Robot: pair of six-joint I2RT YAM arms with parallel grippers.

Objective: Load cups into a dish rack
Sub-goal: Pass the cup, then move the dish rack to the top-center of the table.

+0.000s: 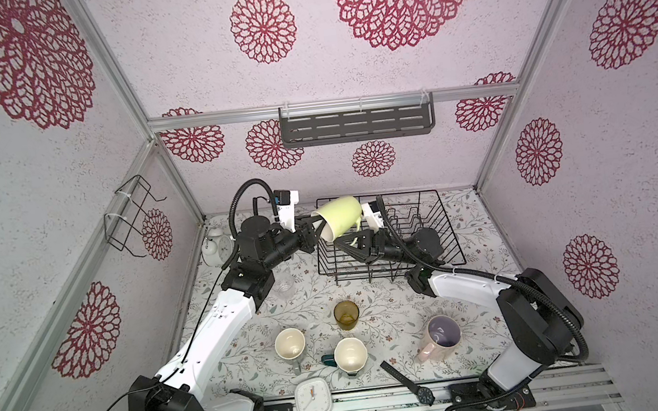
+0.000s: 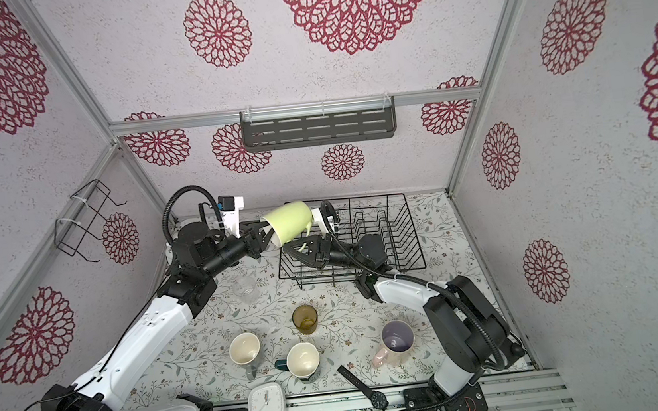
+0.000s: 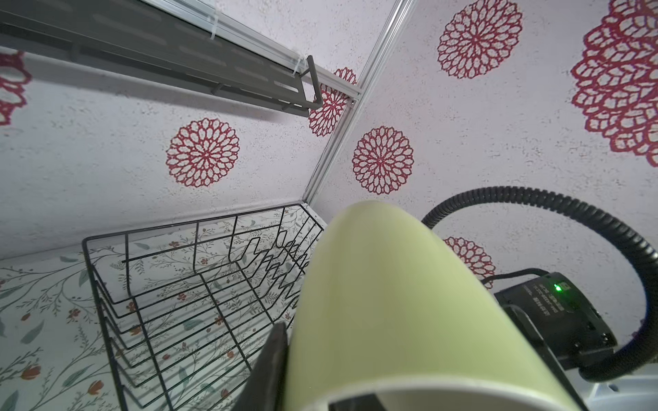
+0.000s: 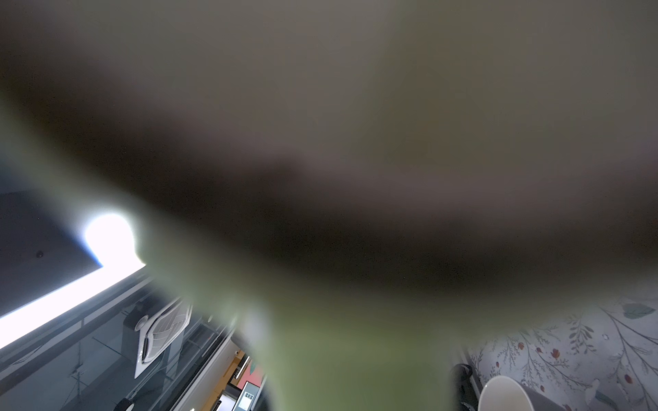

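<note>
Floral tabletop (image 1: 397,312) — tilted lime-green mug (image 1: 339,218)

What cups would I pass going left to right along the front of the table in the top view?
Grey mug → teal mug → pink mug.

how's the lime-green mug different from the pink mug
The lime-green mug is in the air, tipped on its side at the edge of the dish rack; the pink mug stands upright on the table. The lime-green mug is white inside, the pink mug lilac. Both have one handle.
</note>
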